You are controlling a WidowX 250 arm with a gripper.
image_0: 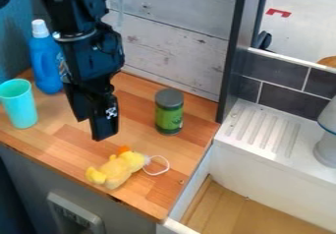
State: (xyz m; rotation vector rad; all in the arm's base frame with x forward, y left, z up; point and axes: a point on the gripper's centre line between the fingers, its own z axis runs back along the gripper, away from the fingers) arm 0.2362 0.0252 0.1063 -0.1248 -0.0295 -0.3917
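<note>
You had a turquoise cup [18,105] left of the tool [93,130], a blue bottle [44,63] nearer it; a low leftward swing risked toppling either. The tool stood empty, moderately wide. Below and in front of it, the yellow plush toy [117,170] lay on the tabletop [152,194]; a shallow grip risked slippage, its white loop [168,165] snagging. Rightward drift risked knocking the green jar [169,115].

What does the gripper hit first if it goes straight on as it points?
Probably the wooden countertop below the gripper; the yellow plush toy lies close to that line, and depth is unclear from this angle.
</note>
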